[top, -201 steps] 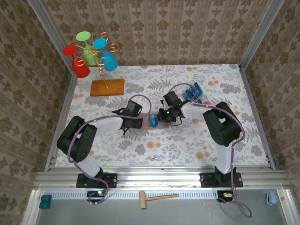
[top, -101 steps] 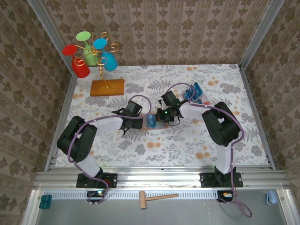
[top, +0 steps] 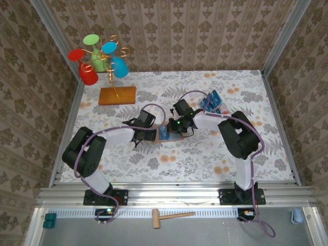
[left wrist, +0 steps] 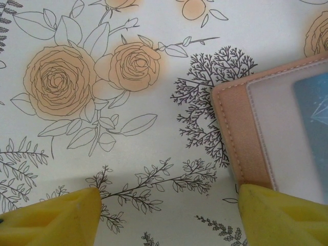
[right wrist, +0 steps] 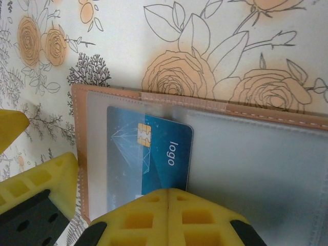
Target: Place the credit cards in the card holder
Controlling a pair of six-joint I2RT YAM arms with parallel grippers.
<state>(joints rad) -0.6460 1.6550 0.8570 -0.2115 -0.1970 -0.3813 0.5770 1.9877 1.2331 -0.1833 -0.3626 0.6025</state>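
right gripper (right wrist: 166, 205), jaws pressed together, should push the credit card (right wrist: 154, 154) flat into the card holder (right wrist: 256, 169), spread-jawed left gripper (left wrist: 169, 215) bracing.

free: table (top: 179, 159) near side of card holder (right wrist: 82, 154) | blocked: right pincer (right wrist: 166, 197) with credit card (right wrist: 148, 154) over pocket

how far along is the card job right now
Nothing finished yet. In hand: one credit card sits partway in the clear pocket of the open card holder, the shut right gripper at its edge, the open left gripper straddling the holder's corner. Left: seat it, then move the other cards standing in the tray.
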